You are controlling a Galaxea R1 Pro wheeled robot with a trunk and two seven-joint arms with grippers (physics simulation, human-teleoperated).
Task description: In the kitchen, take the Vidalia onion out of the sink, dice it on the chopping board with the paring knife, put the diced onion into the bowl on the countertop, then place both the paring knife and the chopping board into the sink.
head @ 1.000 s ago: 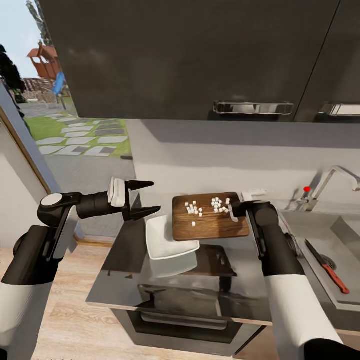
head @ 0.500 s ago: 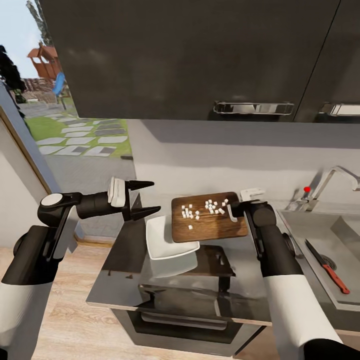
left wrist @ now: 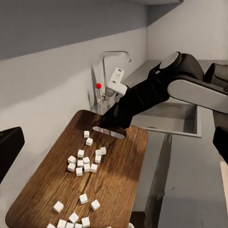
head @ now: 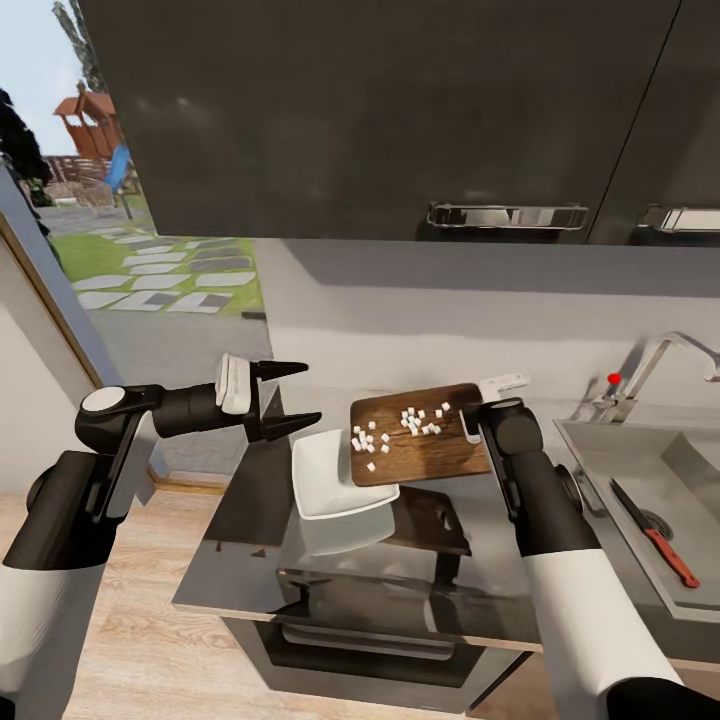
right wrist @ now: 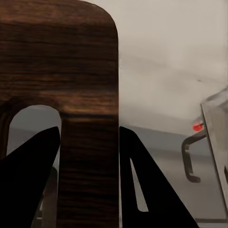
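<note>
Kitchen: glossy black upper cabinets with chrome handles hang over a pale backsplash.
Counter: dark, glossy, carrying the bowl; the sink is set into it beyond the right arm.
Sink: steel basin, tap with red knob behind it.
Chopping board: held in the air between bowl and sink, tilted so the end toward the bowl is lower and overlaps the bowl's rim; its slotted end is at the right gripper.
Bowl: white, squarish, on the counter just beside the board's low end.
Right gripper: fingers closed on the chopping board's sink-side end; in the right wrist view the two dark fingers flank the strip of wood beside the slot.
Left gripper: in the air on the bowl's far side from the sink, fingers spread wide and empty.
Paring knife: dark blade, red handle, lying in the sink.
Diced onion: small white cubes scattered on the board, several near the low edge by the bowl.
</note>
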